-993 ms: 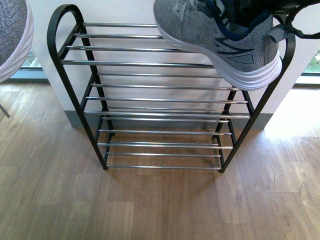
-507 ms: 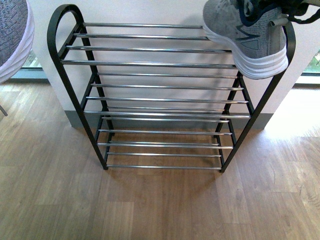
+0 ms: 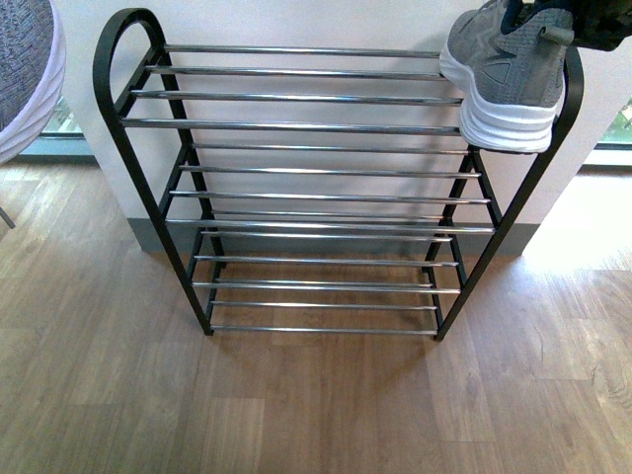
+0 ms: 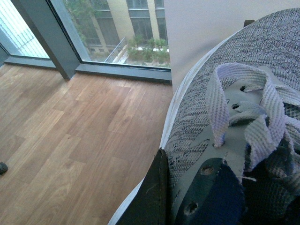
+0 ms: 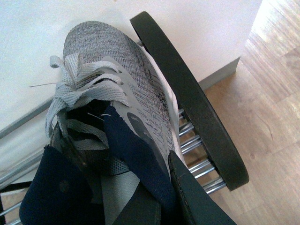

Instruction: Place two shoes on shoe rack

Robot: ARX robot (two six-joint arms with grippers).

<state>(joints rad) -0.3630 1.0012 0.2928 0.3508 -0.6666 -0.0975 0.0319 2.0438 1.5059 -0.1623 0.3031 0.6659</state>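
Two grey knit sneakers, one shoe rack.

**Item 1: right-hand shoe** (image 3: 504, 69). It sits at the right end of the top tier of the shoe rack (image 3: 296, 125), just inside the black side loop. The toe points to the wall and the heel comes out over the front bar. The right fingers (image 5: 192, 201) are clamped on the side wall by the navy collar, one outside and the other apparently inside the opening.

**Item 2: left-hand shoe** (image 3: 22, 69). It is held aloft, well to the left of the rack, and is cut off by the frame edge. One of the left fingers (image 4: 152, 197) lies against its side near the eyelets. Since the shoe hangs clear of the floor, the grip is judged closed on it.

**Handling.**
- Probably light.
- The knit upper is soft and will likely crumple under pressure.
- The thick white sole looks firm.
- The collar rim is the sensible hold.
- Loose laces could snag on the bars.
- The chrome bars look smooth, so the sole may slide or tip between them.

**Not determinable.**
- Whether the right shoe's sole rests on the bars or hovers just above them.
- The second left finger.
- Most of the left shoe's heel.
- The right arm, seen in the front view only as a dark mass at the corner.
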